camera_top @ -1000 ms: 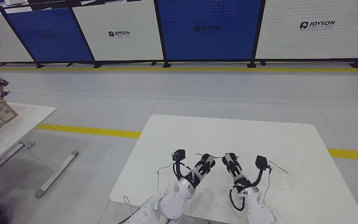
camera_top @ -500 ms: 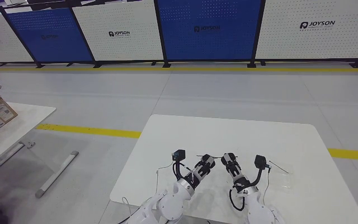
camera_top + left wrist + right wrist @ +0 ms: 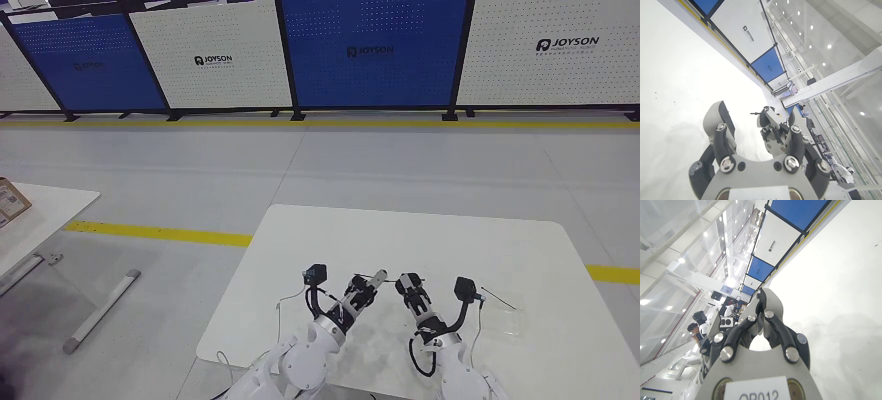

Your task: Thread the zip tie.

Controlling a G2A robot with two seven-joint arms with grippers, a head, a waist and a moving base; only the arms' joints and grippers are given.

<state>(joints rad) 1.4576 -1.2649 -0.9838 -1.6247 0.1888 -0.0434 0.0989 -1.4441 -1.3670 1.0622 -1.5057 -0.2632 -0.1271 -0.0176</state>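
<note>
Zip tie (image 3: 755, 113), a thin black plastic strip, sticks out sideways from the tips of the right pincer (image 3: 761, 293), whose ribbed dark pads (image 3: 762, 297) are pressed together on it. The left pincer (image 3: 758, 106) has its grey fingers (image 3: 714, 117) spread wide, holding nothing, with the strip ahead of them, not touching. The step, I think, is taking the free end; the next move needs fine aiming, because the strip is narrow and probably bends.

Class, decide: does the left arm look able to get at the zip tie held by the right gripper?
Probably yes: the left gripper is open and faces the zip tie, which juts from the shut right gripper, with nothing between them.
</note>
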